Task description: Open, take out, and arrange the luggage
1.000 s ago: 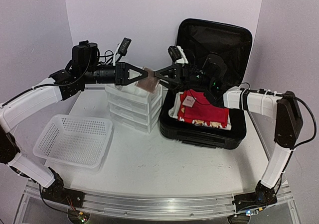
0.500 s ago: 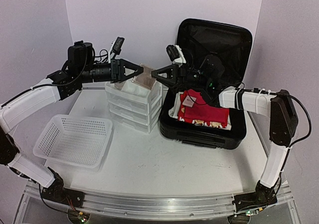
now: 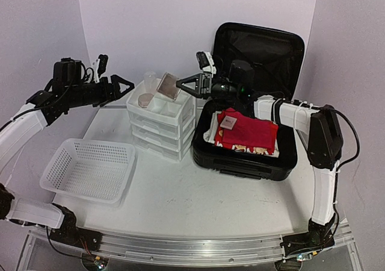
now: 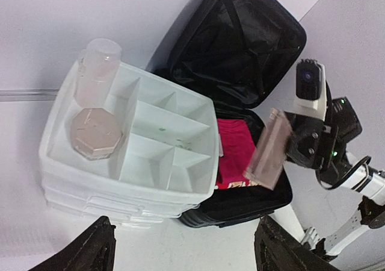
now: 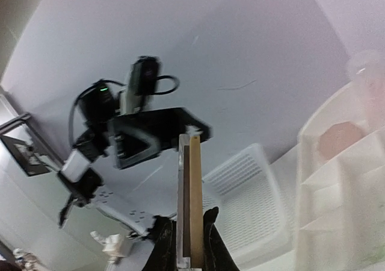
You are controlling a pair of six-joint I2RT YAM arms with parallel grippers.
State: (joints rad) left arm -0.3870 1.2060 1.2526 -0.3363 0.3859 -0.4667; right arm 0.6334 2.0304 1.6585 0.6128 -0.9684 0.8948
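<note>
Black luggage [image 3: 258,162]: lid up, red cloth [image 3: 249,135] inside. Right tool [image 3: 180,85]: clenched on flat pink case [image 3: 166,85] above white drawer unit [image 3: 162,132]. Left tool [image 3: 125,85]: released, empty.

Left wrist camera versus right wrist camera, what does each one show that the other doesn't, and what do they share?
Only the left wrist view shows the open suitcase with the red cloth inside, and the broad face of the flat pink case. Only the right wrist view shows most of the white basket and the left arm, with the case seen edge-on. Both show the case gripped in the right hand, the white drawer unit and the pink jar in its top tray.
</note>
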